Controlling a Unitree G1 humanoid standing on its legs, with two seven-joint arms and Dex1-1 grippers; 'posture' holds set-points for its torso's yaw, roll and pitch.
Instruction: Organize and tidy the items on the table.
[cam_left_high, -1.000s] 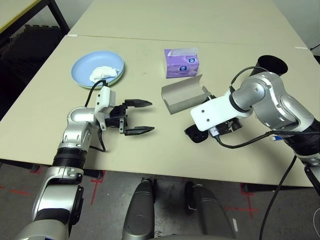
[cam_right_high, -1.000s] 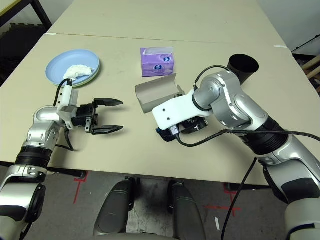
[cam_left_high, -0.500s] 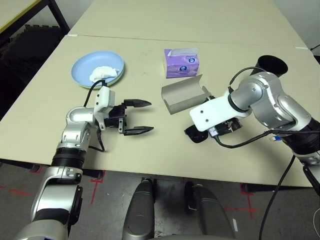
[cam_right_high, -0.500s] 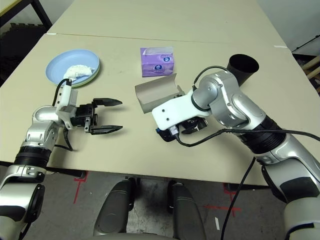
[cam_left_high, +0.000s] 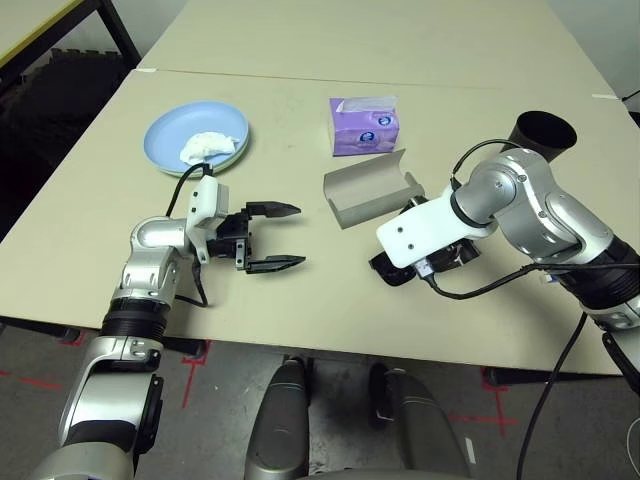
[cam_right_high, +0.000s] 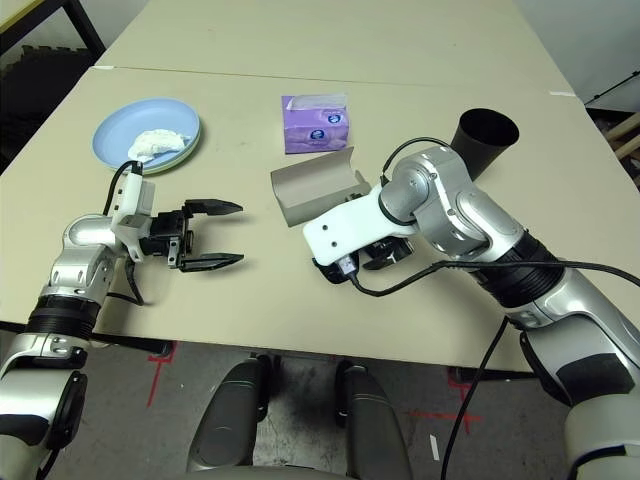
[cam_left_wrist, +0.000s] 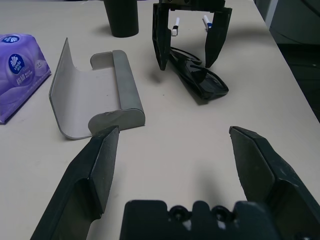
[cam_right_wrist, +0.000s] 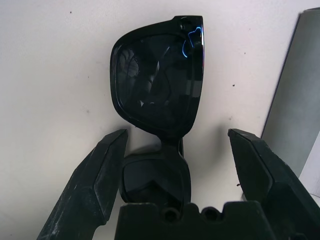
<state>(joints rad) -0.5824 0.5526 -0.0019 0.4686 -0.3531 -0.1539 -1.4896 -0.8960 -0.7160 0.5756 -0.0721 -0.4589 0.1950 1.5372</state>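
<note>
Black sunglasses (cam_right_wrist: 159, 75) lie folded on the table (cam_left_high: 300, 300) in front of the open grey glasses case (cam_left_high: 368, 188). My right gripper (cam_right_wrist: 177, 134) stands open straddling the sunglasses, one finger on each side, without touching them. In the left wrist view the right gripper (cam_left_wrist: 187, 52) points down over them. My left gripper (cam_left_high: 285, 238) is open and empty, low over the table to the left of the case. A light blue plate (cam_left_high: 170, 128) holds crumpled white tissue (cam_left_high: 207, 146) at the far left. The purple tissue box (cam_left_high: 362, 125) sits behind the case. A black cup (cam_left_high: 545, 131) stands far right.
A second beige table (cam_left_high: 380, 35) adjoins along a seam at the back. A yellow-edged table corner (cam_left_high: 28, 28) shows at the far left. Bare tabletop lies between my two grippers and along the front edge.
My right wrist has hardly moved over the sunglasses. The left arm has hardly moved. Both grippers stay open.
</note>
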